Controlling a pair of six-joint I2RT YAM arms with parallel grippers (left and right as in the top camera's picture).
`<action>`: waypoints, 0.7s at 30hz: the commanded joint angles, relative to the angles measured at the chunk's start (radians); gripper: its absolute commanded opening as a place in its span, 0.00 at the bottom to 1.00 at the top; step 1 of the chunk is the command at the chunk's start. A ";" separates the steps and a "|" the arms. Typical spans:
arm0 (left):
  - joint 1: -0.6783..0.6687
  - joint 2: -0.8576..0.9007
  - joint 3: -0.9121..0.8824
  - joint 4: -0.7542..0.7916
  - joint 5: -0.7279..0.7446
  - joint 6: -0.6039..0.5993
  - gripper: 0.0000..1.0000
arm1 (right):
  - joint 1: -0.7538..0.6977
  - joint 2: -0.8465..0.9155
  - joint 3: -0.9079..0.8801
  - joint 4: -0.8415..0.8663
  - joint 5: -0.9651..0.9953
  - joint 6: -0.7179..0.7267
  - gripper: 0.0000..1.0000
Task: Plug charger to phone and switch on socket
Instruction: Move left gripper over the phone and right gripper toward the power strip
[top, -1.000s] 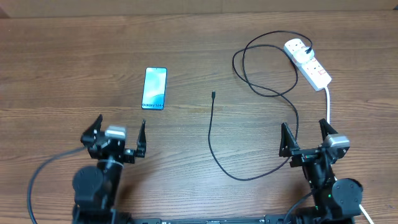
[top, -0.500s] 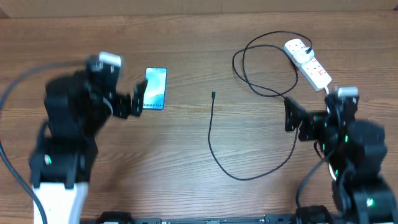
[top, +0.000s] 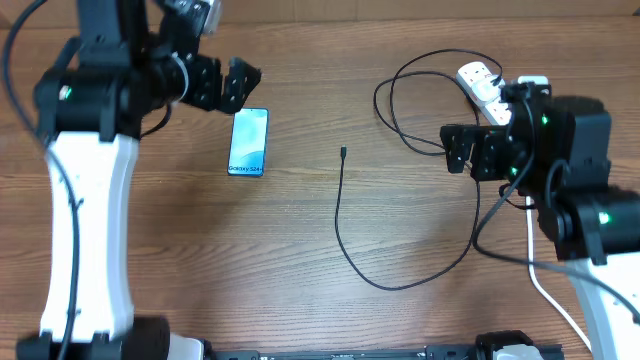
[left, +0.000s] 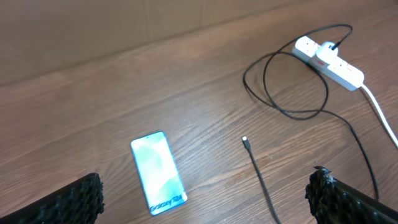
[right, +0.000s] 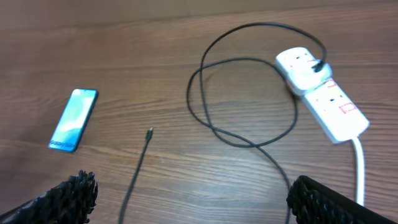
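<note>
At the lower middle of the overhead frame the charger (top: 337, 215) curves across the wooden worktop (top: 250, 290). Its connector tip (top: 343, 152) lies bare at centre, well apart from the phone (top: 249, 142), which lies flat, screen up, left of centre. The left claw (top: 222, 85) hangs at upper left, just past the phone's far edge, fingers apart and empty. The right claw (top: 475, 152), right of centre, is likewise spread. At upper right the socket (right: 323, 102) carries the charger's plug (right: 317, 67) in its middle outlet, and 1 white cord (right: 359, 168) leaves one end.
</note>
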 joint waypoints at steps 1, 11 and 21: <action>0.003 0.082 0.031 -0.009 0.055 -0.014 1.00 | 0.005 0.046 0.065 -0.015 -0.084 0.003 1.00; -0.002 0.264 0.031 0.024 0.066 -0.090 0.95 | 0.005 0.119 0.064 0.002 -0.186 0.002 1.00; -0.101 0.446 0.031 0.080 -0.240 -0.269 0.98 | 0.005 0.190 0.064 -0.028 -0.186 0.003 1.00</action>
